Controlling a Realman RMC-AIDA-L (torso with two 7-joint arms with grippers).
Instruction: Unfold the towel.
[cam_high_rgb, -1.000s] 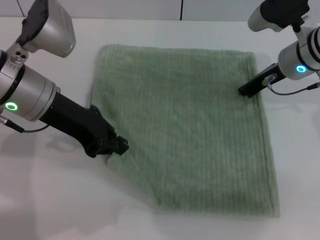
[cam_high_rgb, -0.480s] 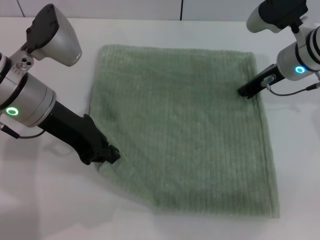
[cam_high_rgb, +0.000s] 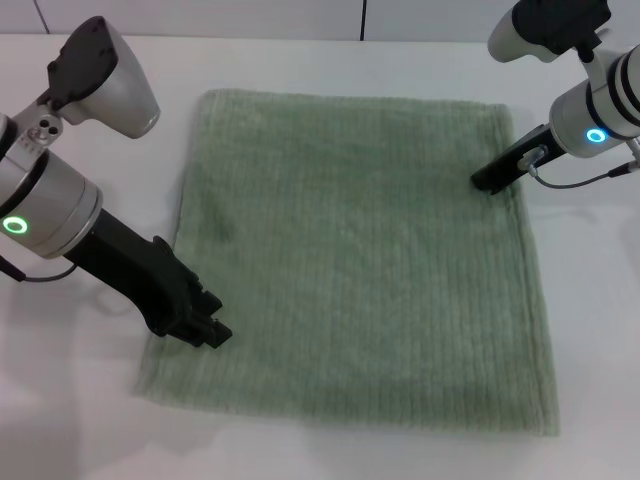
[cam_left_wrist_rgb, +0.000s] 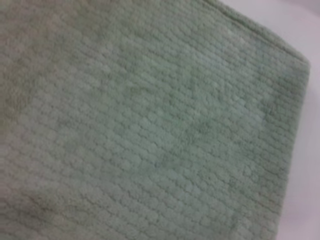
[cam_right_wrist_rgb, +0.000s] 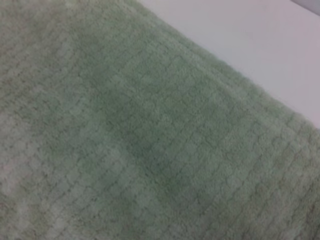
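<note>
I am looking first at the left gripper (cam_high_rgb: 210, 331): its dark fingers are at the near-left part of the towel (cam_high_rgb: 365, 260), and they are opening, having just let go of the cloth, though I cannot tell whether they are resting on it or clear of it. The right gripper (cam_high_rgb: 487, 181) is pressing its tip at the towel's far-right edge; there the state of the fingers is hidden from me. My reading is that the right side is acting as an anchor while the left one has just let go of the opposite corner, which would explain why the two are sitting diagonally across from each other.

The towel is lying flat on the white table (cam_high_rgb: 600, 330), spread as a rough square with its near-left corner reaching a little further out than the left edge above it. To my eye the unfolding is looking close to complete.

The head view is giving me both arms and the whole outline. The left wrist view is showing only ribbed weave and a hemmed corner against bare table, with no fingers. The right wrist view is showing the same close texture and one hemmed edge, again with no fingers.
</note>
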